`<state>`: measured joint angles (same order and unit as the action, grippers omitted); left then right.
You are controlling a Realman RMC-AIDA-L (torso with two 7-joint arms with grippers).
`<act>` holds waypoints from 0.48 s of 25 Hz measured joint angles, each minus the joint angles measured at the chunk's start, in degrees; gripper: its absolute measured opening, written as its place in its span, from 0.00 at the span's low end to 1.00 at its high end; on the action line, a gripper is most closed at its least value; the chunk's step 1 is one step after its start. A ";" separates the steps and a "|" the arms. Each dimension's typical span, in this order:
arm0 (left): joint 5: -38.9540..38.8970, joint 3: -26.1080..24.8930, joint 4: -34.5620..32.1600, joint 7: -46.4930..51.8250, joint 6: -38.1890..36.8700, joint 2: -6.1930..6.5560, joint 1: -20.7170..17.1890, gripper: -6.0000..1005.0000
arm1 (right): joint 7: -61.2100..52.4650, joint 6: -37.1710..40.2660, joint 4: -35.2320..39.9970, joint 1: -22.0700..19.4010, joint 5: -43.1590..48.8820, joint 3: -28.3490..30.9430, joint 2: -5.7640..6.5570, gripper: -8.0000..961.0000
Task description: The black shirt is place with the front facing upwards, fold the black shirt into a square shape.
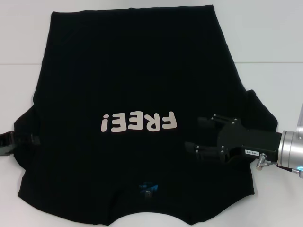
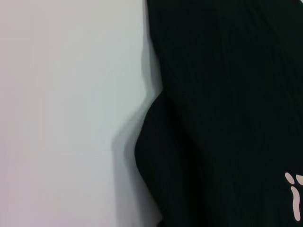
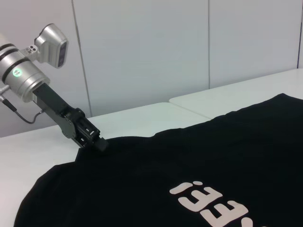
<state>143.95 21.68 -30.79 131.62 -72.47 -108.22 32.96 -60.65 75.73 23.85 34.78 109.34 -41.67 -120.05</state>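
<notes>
The black shirt (image 1: 137, 71) lies spread front up on the white table, with its off-white "FREE!" lettering (image 1: 138, 123) and blue neck label (image 1: 147, 187) toward me. My right gripper (image 1: 195, 135) is open and empty. It hovers over the shirt's right chest, just right of the lettering. My left gripper (image 1: 32, 140) is at the left sleeve's outer edge and is still open there; it also shows in the right wrist view (image 3: 97, 141). The left wrist view shows the sleeve edge (image 2: 156, 142) slightly raised, with a shadow on the table.
The white table (image 1: 19, 38) shows bare on both sides of the shirt and beyond its hem. A seam between table tops (image 3: 182, 106) and a pale panelled wall (image 3: 142, 47) stand behind.
</notes>
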 joint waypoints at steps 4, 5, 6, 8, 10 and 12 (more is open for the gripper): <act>-0.26 -0.09 -0.02 0.04 -0.02 0.01 -0.04 0.60 | 0.00 0.17 0.05 -0.05 0.00 0.02 0.05 0.92; -0.33 -0.20 -0.03 0.10 -0.03 0.03 -0.06 0.55 | 0.00 0.17 0.05 -0.05 0.00 0.02 0.06 0.92; -0.35 -0.29 -0.03 0.16 -0.02 0.08 -0.06 0.51 | 0.00 0.17 0.06 -0.06 0.00 0.02 0.06 0.92; -0.39 -0.39 -0.05 0.22 0.04 0.21 -0.05 0.43 | 0.00 0.17 0.06 -0.06 0.00 0.02 0.08 0.92; -0.40 -0.40 -0.06 0.23 0.08 0.33 -0.02 0.35 | 0.00 0.16 0.06 -0.06 0.00 0.02 0.08 0.92; -0.39 -0.37 -0.06 0.73 0.28 0.36 0.01 0.29 | 0.00 0.07 0.06 -0.06 0.00 0.02 0.09 0.92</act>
<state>143.56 21.31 -30.85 132.35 -72.19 -107.86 32.97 -60.65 75.80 23.91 34.71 109.33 -41.65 -119.97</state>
